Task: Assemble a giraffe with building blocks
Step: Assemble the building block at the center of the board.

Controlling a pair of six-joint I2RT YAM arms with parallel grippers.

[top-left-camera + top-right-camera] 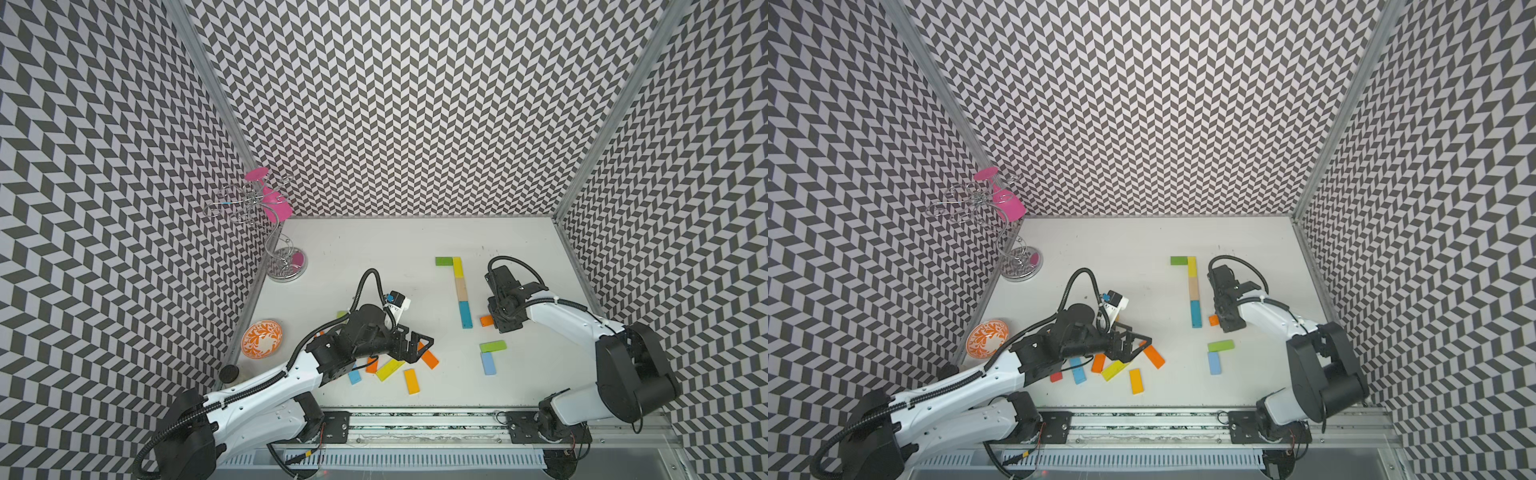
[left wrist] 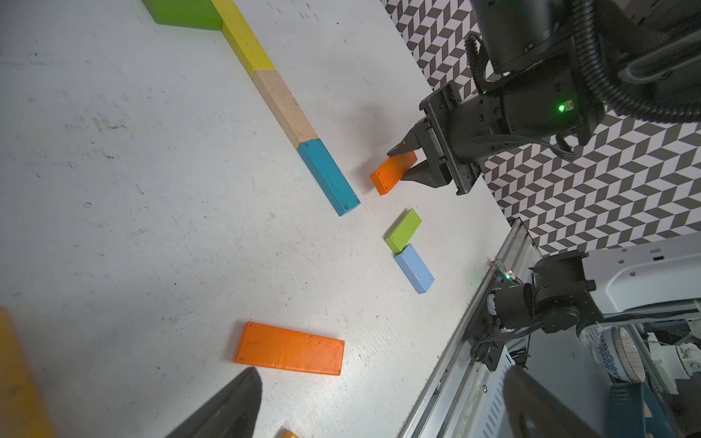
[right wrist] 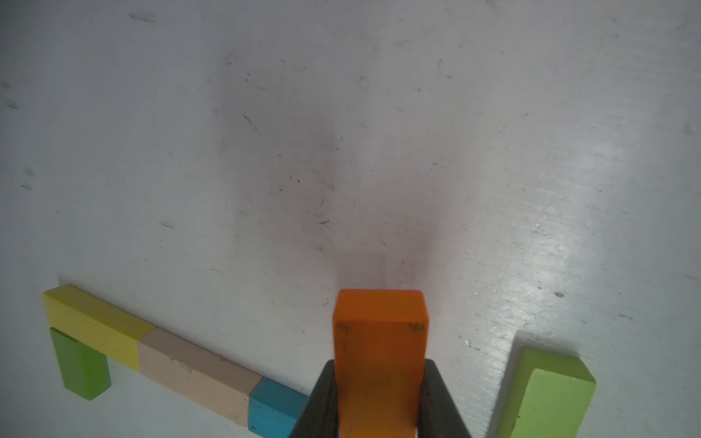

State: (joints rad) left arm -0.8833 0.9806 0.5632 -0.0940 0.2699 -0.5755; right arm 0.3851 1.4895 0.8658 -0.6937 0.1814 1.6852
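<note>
Right wrist view: an orange block (image 3: 379, 341) is clamped by the right gripper (image 3: 379, 402) beside the blue plank (image 3: 277, 405), presumably for joining, while the left gripper (image 1: 417, 349) is spread, empty.

- In both top views the light is bright and even, falling from above. The white table (image 1: 374, 257) shows no glare, and the shadows on it are short and soft.
- Wide-angle distortion is strong there: the chevron walls (image 1: 104, 208) splay outward and the metal posts (image 1: 216, 104) lean toward the corners.
- The left wrist view is crisp and well lit. A faint shadow lies on the table just beside the orange block (image 2: 392, 172), and a green lamp (image 2: 561, 108) glows on the right arm (image 2: 523, 117).
- The right wrist view is dimmer, hazy and soft. The orange block (image 3: 379, 360) is blurred, a diffuse grey shadow spreads beyond it, and a pale sheen lies on the table beside the light green block (image 3: 546, 390).
</note>
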